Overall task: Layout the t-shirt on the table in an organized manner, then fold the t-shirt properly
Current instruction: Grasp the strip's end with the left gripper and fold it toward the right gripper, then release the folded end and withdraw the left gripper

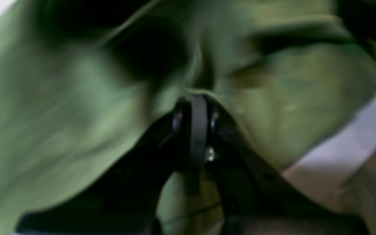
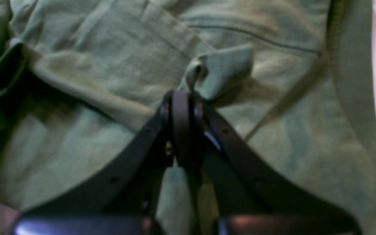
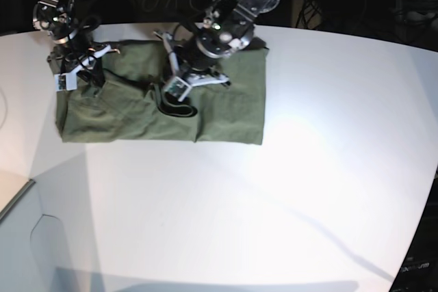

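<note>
In the base view the t-shirt lies spread on the table, in the upper left part of the frame, with wrinkles and a raised fold near its middle. Both arms reach down onto it from the top edge.

The left gripper appears in the centre of the left wrist view. Its two jaws are pressed together, and a ridge of green cloth comes out just above the tips, so it is clamped on a fold of the shirt. The picture is blurred, and the cloth fills almost the whole frame; a strip of the white table shows at the lower right.

The right gripper stands in the centre of the right wrist view. Its jaws are also together, pinching a small rolled flap of the fabric that rises just above the tips. A seam runs across the upper right of that frame.
</note>
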Tool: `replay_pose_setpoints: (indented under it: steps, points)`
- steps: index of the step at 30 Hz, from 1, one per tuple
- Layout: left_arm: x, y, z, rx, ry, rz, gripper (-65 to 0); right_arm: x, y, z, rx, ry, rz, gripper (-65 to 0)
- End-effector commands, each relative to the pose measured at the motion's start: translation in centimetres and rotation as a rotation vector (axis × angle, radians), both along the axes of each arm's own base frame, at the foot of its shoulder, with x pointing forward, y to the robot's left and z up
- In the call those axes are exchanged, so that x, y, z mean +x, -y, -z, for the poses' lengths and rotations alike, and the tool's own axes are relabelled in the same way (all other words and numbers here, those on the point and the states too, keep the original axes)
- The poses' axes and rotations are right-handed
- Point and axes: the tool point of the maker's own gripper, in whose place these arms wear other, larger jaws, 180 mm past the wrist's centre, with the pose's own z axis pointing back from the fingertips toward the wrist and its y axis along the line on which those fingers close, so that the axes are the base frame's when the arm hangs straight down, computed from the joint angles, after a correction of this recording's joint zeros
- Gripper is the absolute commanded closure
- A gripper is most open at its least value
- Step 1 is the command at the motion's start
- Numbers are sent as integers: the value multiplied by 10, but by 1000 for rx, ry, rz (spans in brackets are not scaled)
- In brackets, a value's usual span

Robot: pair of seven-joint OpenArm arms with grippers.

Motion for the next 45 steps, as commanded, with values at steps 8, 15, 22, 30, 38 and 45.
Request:
replay_pose_setpoints:
  steps: [8,15,22,30,38,45]
  points:
    - [15,34,-63,-106,163,73,-28,-14,1,15,-39,-97,-26,0]
    - [63,-68,-62,-60,180,-221,-28,-14,3,14,-42,-97,-27,-61]
    - [78,-108,-38,-8,135,-321,-27,-13,1,13,-41,-93,-27,-186]
    - [91,-59,-22,-42,66,-278,-27,-14,1,15,-39,-97,-26,-194]
    - [125,-12,-55,-59,150,-159,-27,-14,2,15,-41,-97,-27,-197]
    - [140,20,-96,-259,115,-152,-27,-11,7,10,-50,-81,-17,-206]
